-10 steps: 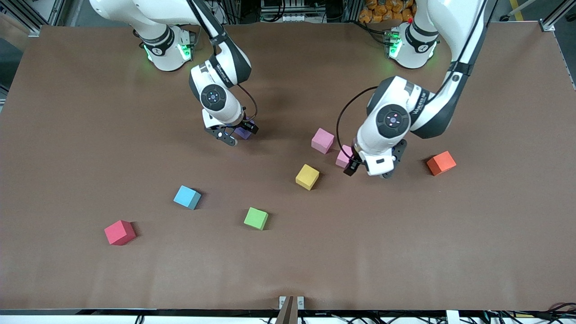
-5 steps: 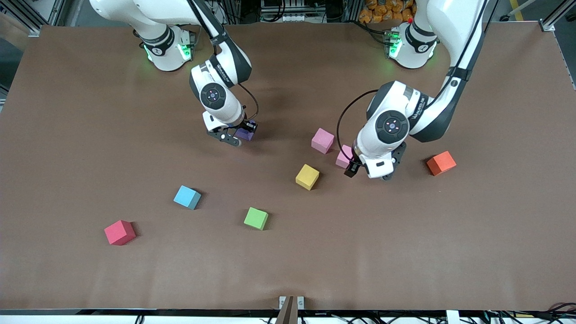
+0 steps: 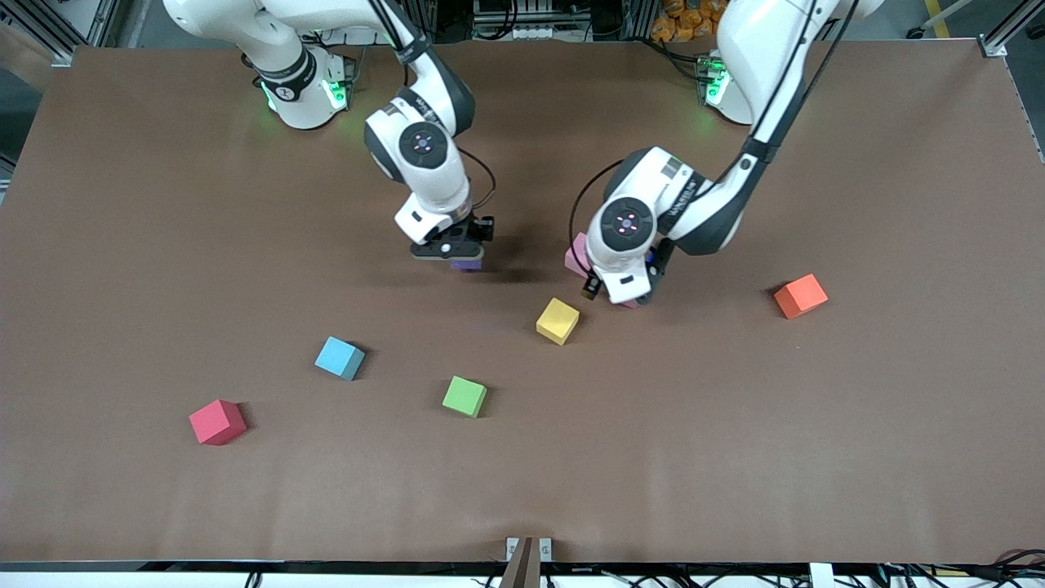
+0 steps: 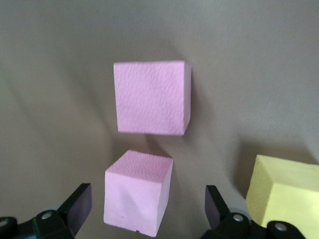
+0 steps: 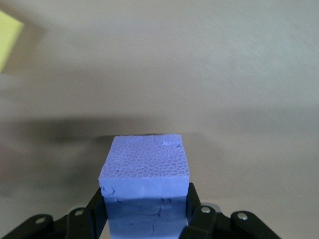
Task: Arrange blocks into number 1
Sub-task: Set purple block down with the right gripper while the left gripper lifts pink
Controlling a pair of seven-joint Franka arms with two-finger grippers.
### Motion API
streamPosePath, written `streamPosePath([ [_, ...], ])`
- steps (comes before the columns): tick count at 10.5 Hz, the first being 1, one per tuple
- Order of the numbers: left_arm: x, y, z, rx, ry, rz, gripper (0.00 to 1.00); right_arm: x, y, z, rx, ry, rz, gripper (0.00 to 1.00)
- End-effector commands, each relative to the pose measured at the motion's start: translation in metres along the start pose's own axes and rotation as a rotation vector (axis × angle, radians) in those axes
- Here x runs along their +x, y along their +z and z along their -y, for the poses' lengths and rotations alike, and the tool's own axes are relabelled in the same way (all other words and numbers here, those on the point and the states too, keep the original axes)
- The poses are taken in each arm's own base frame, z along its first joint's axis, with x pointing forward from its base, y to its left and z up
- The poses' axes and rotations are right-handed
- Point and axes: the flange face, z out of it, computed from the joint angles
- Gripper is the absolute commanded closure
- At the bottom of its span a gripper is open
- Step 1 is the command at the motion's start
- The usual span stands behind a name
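The right claw [image 3: 459, 255] pinches the small matte purple cube [image 5: 144, 169] above the table (brown) [image 3: 735, 449], while the left claw [image 4: 144, 216] hangs spread above the matte pink cubes [image 4: 137, 191].

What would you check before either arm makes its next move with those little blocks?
1. Right claw grips the purple block: ok, fingers press on both its sides.
2. Left claw is open: ok, a wide gap shows between its fingers.
3. A pink block lies on the table below the left claw's fingers: ok, roughly centred, untouched.
4. The second pink block is out of the way: ok, a gap separates the two.
5. The yellow block leaves room for a finger: cannot tell, it lies close to one finger in the left wrist view.
6. The purple block is off the table: ok.
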Motion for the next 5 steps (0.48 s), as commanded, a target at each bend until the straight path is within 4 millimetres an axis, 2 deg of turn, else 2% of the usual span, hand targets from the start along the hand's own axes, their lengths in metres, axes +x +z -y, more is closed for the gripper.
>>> streamPosePath([
  [1,-0.008,0.010,-0.004,-0.013,-0.061,0.019,0.00,0.006,0.025,0.025,-0.026,-0.059,-0.006,0.33],
  [3,-0.010,0.019,0.007,0.008,-0.065,0.009,0.00,-0.001,0.049,0.033,-0.044,-0.075,0.013,0.33],
  [5,-0.020,0.034,0.023,0.034,-0.039,-0.011,0.00,-0.002,0.049,0.037,-0.022,-0.070,0.000,0.30],
])
